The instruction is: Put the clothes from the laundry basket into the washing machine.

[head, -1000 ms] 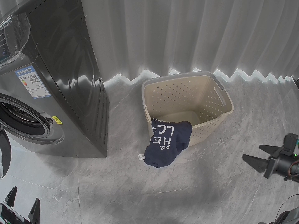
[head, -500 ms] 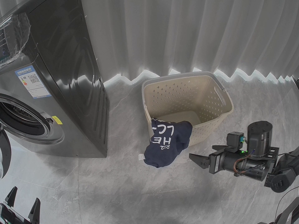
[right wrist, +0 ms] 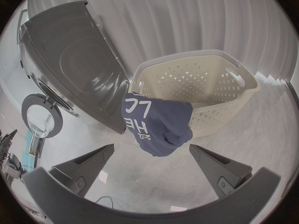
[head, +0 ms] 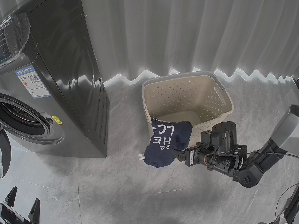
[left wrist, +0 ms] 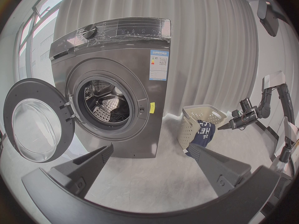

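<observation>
"Where was the right gripper [head: 177, 153]?"
"Spread open and empty, its tips just beside the navy shirt [head: 166, 143] draped over the basket [head: 187, 76] rim"
"Which step?"
"The pick-up, I'd judge; next, close on it, lift, and carry it to the open washer [head: 62, 78]"

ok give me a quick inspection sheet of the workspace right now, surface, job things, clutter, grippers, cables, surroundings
Surface: grey marbled floor, glossy.
Job's things: laundry basket upright by the curtain; navy garment draped over its near rim, hanging outside down to the floor; washing machine with its door swung open.
Clutter: nothing seen.
Grippers: right gripper open, level with the garment's hanging part, right beside it; left gripper open, low, near the machine's front.
Cables: thin wires looped at the right wrist, clear of the garment.
Surroundings: white curtain behind basket and machine.
</observation>
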Robot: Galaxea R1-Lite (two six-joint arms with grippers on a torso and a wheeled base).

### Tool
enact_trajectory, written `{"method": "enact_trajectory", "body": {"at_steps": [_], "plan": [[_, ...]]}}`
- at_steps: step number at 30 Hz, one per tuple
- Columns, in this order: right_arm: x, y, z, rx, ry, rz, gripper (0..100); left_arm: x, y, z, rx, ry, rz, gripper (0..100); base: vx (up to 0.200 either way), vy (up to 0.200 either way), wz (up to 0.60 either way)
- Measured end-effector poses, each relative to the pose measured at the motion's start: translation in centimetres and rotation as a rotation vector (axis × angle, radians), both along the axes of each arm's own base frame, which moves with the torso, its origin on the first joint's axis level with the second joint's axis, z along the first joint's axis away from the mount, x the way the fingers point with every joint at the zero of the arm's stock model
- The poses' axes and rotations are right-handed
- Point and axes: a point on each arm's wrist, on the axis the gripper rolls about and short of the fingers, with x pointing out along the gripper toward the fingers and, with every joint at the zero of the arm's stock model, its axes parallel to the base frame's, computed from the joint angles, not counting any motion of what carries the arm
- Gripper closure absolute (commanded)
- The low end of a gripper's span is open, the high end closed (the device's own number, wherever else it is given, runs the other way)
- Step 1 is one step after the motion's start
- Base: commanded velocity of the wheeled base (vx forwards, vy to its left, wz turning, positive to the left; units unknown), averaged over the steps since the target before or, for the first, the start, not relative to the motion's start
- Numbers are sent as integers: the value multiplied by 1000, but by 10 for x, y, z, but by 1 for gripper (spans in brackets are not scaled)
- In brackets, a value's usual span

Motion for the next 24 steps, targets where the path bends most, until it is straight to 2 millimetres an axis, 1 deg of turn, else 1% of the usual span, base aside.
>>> {"method": "enact_trajectory", "body": {"at_steps": [17,24], "plan": [[47,31,-33,-8,-12,-22,0,0,0,0,-2,0,-1,0,0,0,0],[61,40,-44,-3,-24,-26,0,0,0,0,-2,0,0,0,0,0,0]]}}
